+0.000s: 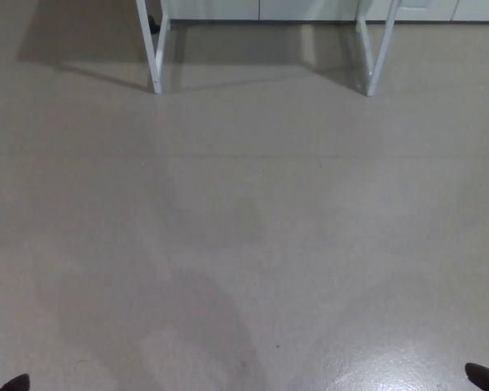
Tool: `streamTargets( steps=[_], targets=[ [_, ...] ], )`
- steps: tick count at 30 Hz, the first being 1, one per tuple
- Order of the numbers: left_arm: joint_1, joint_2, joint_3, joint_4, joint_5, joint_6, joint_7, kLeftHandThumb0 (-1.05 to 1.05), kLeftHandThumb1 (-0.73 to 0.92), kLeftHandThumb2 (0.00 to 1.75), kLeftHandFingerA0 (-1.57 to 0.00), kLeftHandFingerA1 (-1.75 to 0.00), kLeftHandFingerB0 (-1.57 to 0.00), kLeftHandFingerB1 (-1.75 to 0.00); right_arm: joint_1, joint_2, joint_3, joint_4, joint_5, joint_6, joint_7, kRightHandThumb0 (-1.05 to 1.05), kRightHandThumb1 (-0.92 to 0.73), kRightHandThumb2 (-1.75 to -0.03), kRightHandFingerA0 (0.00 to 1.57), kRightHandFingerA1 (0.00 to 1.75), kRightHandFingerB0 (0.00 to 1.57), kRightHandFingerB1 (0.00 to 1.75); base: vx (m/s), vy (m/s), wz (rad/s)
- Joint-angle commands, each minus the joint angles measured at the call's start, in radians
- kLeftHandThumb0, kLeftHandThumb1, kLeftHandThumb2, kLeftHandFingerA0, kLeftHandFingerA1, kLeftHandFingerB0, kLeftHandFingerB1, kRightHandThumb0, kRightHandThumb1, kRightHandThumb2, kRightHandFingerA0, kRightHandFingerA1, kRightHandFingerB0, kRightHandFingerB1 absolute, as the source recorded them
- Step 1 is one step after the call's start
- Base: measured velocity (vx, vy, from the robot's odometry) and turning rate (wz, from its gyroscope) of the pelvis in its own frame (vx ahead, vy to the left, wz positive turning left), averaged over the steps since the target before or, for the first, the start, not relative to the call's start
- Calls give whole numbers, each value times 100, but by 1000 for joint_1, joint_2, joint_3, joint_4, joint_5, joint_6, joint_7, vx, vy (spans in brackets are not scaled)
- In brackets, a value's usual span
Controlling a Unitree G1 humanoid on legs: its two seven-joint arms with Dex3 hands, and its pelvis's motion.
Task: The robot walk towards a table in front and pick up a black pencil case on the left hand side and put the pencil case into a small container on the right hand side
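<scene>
- The black pencil case is not in view. The top of the surface lies beyond the far edge of the picture, and the small container is out of sight with it.
- Only two white legs of the surface show, the left leg point(152, 57) and the right leg point(378, 57). They stand on the floor point(244, 212) at the far end, with white panels point(310, 8) behind them.
- A dark tip pokes in at each near corner. I take these for the left hand point(16, 383) and the right hand point(485, 377), hanging low at the sides. So little of either shows that I cannot tell how far open it is or whether it holds anything.
- The relation that matters is that the surface is straight ahead and far, well apart from both hands, with its two legs set roughly evenly either side of the middle.
- By the task, the case should lie toward the left leg's side, which would make the left hand the nearer one. Its long axis cannot be judged from here.
- Open room: the floor between the near edge and the legs is flat, marked only by soft shadows and a patch of glare near right. I see nothing to step round.
- Edges: the legs mark where the walk must end. The robot should probably stop just short of them, so the top comes into view before any reach.
- As I judge it, the task is at its start: the approach is to be made, and nothing is picked up yet.
</scene>
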Motion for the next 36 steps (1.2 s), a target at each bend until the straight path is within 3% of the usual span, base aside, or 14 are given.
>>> streamTargets(
  steps=[1,3,4,5,10,11,12,17,26,27,29,30,32,36],
  targets=[
    [11,3,13,-18,-61,-15,-66,-40,50,70,-7,-39,-2,-21,12,2,-18,-14,51,-41,31,-53,-45,-54,47,46,29,40,0,0,0],
    [14,3,13,-22,-62,-13,-68,-40,50,70,-7,-39,-2,-21,12,2,-18,-13,53,-43,33,-53,-45,-54,47,46,29,40,0,0,0],
    [18,3,13,-26,-64,-11,-69,-32,53,59,-9,-33,-7,-20,13,3,-18,-9,51,-48,32,-53,-45,-54,49,46,30,40,0,0,0],
    [24,1,15,-29,-68,-10,-72,-37,48,65,-7,-37,-9,-18,19,3,-18,-10,50,-47,30,-53,-46,-54,49,45,30,39,0,0,0],
    [29,-1,14,-30,-75,-15,-75,-37,47,65,-7,-38,-9,-17,27,2,-21,-19,60,-35,38,-54,-45,-54,48,46,29,39,0,0,0],
    [34,-1,11,-40,-77,-16,-79,-30,53,58,-9,-33,-7,-20,28,-1,-16,-16,39,-47,23,-55,-46,-54,50,46,30,40,0,0,0],
    [34,-1,10,-41,-77,-19,-82,-33,48,66,-7,-39,-7,-17,24,1,-19,-11,43,-50,25,-53,-45,-54,49,47,30,40,0,0,0],
    [32,-1,9,-45,-76,-15,-84,-31,49,70,-5,-38,-3,-19,21,0,-23,-14,49,-45,26,-50,-44,-53,48,46,28,40,0,0,0],
    [34,4,13,-53,-79,-7,-92,-30,47,69,-3,-38,0,-17,20,7,-24,-6,54,-46,29,-47,-44,-53,47,46,29,40,0,0,0],
    [37,9,14,-57,-74,-9,-88,-31,48,65,-7,-37,-9,-17,22,10,-21,-7,48,-48,24,-47,-45,-53,47,46,29,40,0,0,0],
    [37,14,16,-60,-78,-3,-94,-30,49,70,-5,-39,-3,-20,19,14,-18,2,41,-53,19,-46,-45,-53,47,46,29,40,2,1,-6],
    [33,16,17,-56,-76,-6,-94,-27,52,58,-9,-33,-6,-21,17,14,-18,7,41,-57,21,-46,-44,-53,47,46,29,40,125,3,5],
    [27,23,17,-53,-75,-3,-98,-31,48,70,-4,-40,-3,-18,14,17,-16,11,37,-62,19,-48,-44,-53,48,47,29,40,-46,-17,7],
    [31,26,13,-68,-64,0,-88,-35,48,65,-8,-38,-8,-17,10,17,-14,13,33,-63,12,-48,-43,-53,48,47,30,40,-7,13,14]
  ],
)
